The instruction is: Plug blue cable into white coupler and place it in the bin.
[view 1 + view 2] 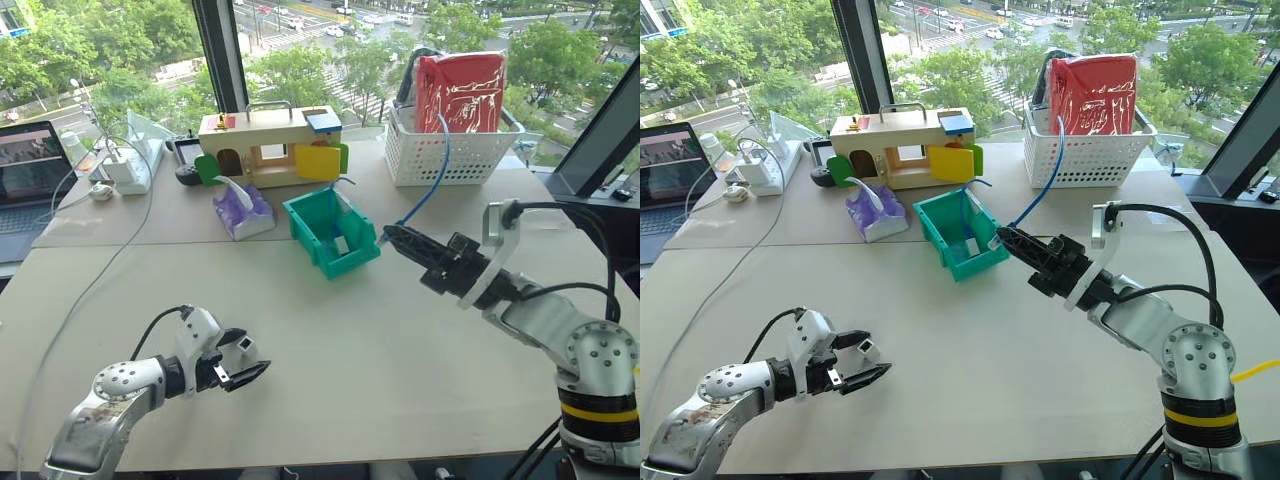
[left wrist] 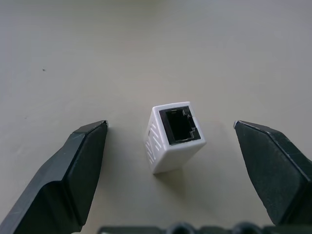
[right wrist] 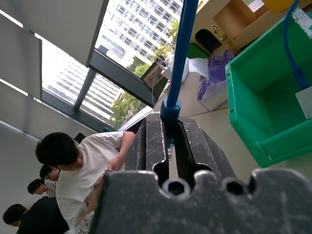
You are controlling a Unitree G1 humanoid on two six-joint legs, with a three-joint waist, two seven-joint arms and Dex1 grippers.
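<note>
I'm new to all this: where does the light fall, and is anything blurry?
Eye views: daylight through the windows, soft shadows on the table. Left wrist view: the white coupler sharp, faint shadow under it. Right wrist view: the blue cable backlit, the people blurred.

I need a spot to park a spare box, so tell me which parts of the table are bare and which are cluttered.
Bare: the near half of the table, between the left gripper and the right gripper, in front of the bin. Crowded: the far strip by the window, with the white basket, wooden toy box, purple tissue pack and power strip.
</note>
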